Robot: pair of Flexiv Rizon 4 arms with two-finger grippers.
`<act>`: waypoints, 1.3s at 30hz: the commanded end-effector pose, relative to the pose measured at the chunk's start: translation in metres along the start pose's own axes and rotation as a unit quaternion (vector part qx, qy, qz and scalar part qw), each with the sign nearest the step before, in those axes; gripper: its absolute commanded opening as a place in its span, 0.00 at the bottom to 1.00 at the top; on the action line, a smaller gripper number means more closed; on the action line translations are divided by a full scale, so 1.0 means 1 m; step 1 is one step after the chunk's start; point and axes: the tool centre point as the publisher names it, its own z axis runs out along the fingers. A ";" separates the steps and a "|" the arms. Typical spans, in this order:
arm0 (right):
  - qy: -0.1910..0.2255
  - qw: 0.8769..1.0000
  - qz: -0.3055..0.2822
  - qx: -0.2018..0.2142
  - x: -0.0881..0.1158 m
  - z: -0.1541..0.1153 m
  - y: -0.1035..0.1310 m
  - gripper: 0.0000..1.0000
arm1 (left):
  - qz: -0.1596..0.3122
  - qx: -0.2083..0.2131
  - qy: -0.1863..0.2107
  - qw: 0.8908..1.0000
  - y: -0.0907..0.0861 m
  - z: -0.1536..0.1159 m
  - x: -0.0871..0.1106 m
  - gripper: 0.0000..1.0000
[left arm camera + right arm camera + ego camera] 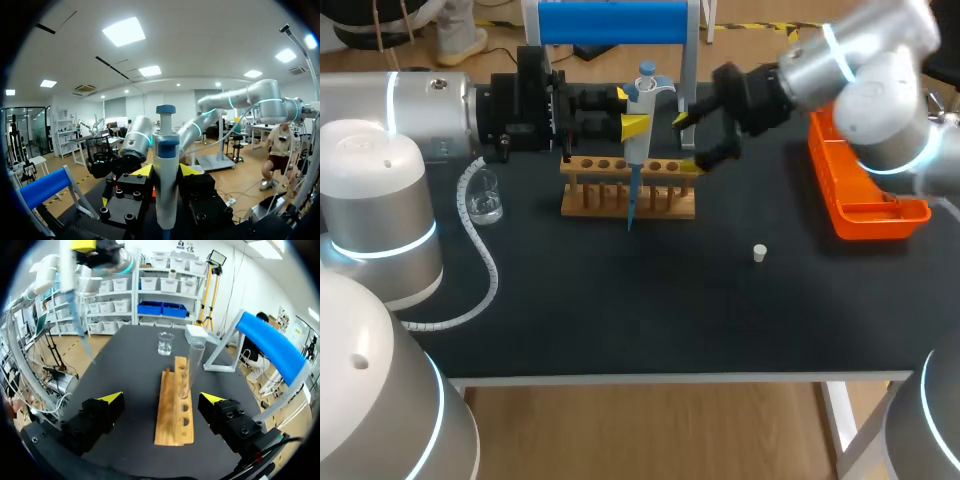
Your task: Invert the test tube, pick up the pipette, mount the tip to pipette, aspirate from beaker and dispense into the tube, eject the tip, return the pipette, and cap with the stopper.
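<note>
A: So, left claw (165, 170)?
B: Clamped on pipette (636, 150), tip (631, 208) on, above rack (665, 203). Right claw (162, 399) wide open, empty; tube (194, 362) upright in rack.
A: Remaining?
B: Probably beaker (485, 200) draw, dispense, eject, return, stopper (759, 253).

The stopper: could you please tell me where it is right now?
In the head view, the stopper sits alone on the right half of the table, between the wooden rack and the orange tray, slightly nearer the front edge.
</note>
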 end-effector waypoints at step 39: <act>0.062 0.959 0.010 -0.276 0.139 -0.066 0.121 1.00 | 0.000 0.001 0.001 1.000 0.000 0.000 -0.001 0.00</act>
